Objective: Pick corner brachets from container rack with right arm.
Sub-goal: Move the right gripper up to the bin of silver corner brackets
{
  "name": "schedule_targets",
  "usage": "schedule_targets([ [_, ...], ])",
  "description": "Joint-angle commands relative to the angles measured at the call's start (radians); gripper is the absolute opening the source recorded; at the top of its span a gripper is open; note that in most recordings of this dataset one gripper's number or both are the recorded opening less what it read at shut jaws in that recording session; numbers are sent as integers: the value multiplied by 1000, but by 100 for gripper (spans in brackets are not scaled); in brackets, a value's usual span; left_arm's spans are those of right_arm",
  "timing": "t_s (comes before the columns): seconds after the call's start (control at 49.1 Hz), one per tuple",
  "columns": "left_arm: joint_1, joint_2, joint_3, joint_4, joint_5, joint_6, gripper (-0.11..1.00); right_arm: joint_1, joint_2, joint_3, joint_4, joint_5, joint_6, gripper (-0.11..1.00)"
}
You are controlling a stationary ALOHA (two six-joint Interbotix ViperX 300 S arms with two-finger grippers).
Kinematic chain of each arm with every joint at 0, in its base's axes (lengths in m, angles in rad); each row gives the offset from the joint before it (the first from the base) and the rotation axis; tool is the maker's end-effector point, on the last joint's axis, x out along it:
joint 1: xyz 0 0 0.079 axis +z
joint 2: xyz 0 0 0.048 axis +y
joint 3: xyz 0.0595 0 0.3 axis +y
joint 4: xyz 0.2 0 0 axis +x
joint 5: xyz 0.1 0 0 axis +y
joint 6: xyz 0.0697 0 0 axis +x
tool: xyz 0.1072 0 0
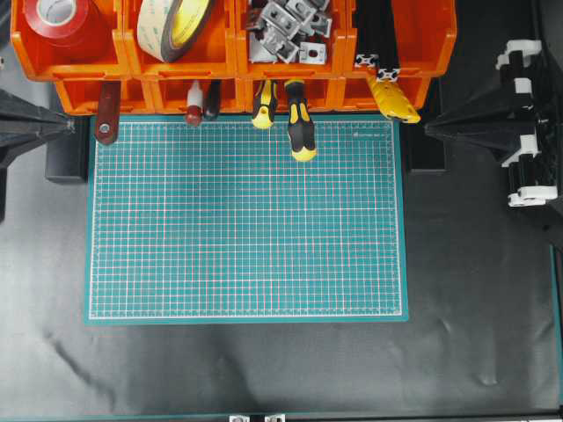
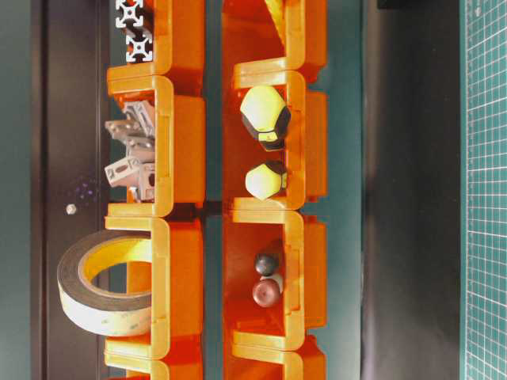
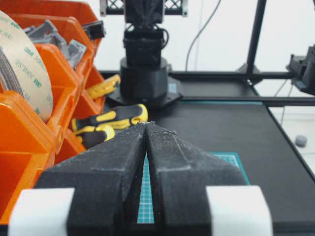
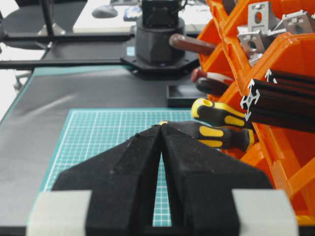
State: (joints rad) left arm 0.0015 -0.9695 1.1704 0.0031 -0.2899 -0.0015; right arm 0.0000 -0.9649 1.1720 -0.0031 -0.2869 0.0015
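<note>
Several corner brachets (image 1: 288, 31) are heaped in a back-row bin of the container rack (image 1: 233, 69) at the cutting mat's (image 1: 246, 220) far edge. Both the right gripper (image 4: 161, 129) and the left gripper (image 3: 146, 125) are seen closed, empty. The brackets lie ahead-left of the right gripper's tips.

Orange container rack (image 1: 400, 53); silver-grey, seemingly, corner brachets (image 1: 288, 31).

- Green cutting mat (image 1: 246, 229) — lies flat on the black table cover (image 1: 264, 369).
- Red tape roll (image 1: 62, 19) and pale tape roll (image 1: 176, 26).
- Yellow-black screwdriver handles (image 1: 299, 132) — overhanging the mat's far edge.
- Black slotted bars (image 4: 280, 101).
</note>
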Motion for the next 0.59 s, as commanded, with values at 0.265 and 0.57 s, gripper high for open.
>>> schedule_targets([
  [0.265, -9, -72, -117, 34, 316, -17, 0, -3, 0, -153, 28, 299, 100, 0],
  [0.57, -14, -74, -156, 34, 445, -25, 0, -5, 137, -600, 26, 899, 118, 0],
])
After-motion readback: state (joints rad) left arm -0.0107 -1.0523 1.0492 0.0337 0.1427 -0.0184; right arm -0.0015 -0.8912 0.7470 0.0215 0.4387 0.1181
